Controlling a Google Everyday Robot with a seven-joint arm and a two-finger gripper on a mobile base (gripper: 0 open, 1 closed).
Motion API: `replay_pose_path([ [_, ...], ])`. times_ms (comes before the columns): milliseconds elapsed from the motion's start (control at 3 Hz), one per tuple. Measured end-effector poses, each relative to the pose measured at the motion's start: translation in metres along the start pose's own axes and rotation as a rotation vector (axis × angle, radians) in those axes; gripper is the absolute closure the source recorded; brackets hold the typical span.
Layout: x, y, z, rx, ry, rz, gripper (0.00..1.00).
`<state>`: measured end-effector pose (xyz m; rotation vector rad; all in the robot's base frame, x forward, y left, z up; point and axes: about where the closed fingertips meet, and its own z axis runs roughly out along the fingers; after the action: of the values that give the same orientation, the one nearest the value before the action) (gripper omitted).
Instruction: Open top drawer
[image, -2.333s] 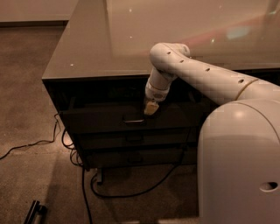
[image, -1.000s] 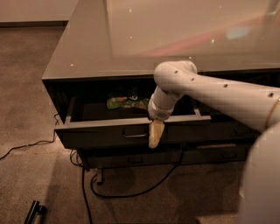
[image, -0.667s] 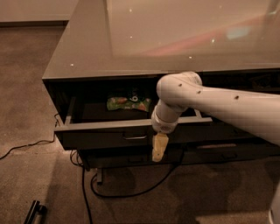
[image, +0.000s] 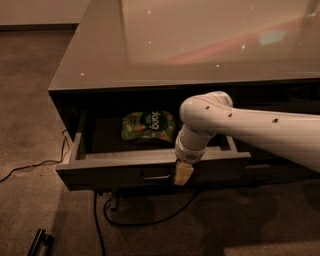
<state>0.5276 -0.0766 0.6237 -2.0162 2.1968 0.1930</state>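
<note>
1. Dim brown carpet floor (image: 40, 210) nearest, crossed by a thin black cable (image: 145, 220) looping out from under the cabinet.
2. Just above it, a pale beige gripper (image: 183, 174) on a white jointed arm (image: 250, 125), hanging down across the drawer's front face, just to the right of the small rectangular metal pull (image: 155, 176). Fairly wide open; cannot tell whether holding anything, nor whether touching the front.
3. Wide dark grey-brown top drawer (image: 100, 172) now standing well out of the cabinet: slightly further than a second ago, and fully shut shortly before that. Judged as the opening essentially done, with little left beyond drawing the arm clear.
4. Inside, on the dark floor toward the back, one crinkled green snack bag (image: 148, 125), lying flat and apart from the side walls. Nothing else discernible in there.
5. Beyond, the glossy grey-brown cabinet top (image: 200, 45), catching pale reflections of light.
</note>
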Motion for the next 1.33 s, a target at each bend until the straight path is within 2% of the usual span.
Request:
replay_pose_path([
  [333, 0.002, 0.001, -0.002, 0.013, -0.005, 0.008, 0.57],
  [667, 0.002, 0.001, -0.002, 0.013, -0.005, 0.008, 0.55],
  [1000, 0.002, 0.001, -0.002, 0.015, -0.006, 0.008, 0.31],
  [1333, 0.009, 0.025, 0.006, -0.007, -0.024, 0.01, 0.08],
])
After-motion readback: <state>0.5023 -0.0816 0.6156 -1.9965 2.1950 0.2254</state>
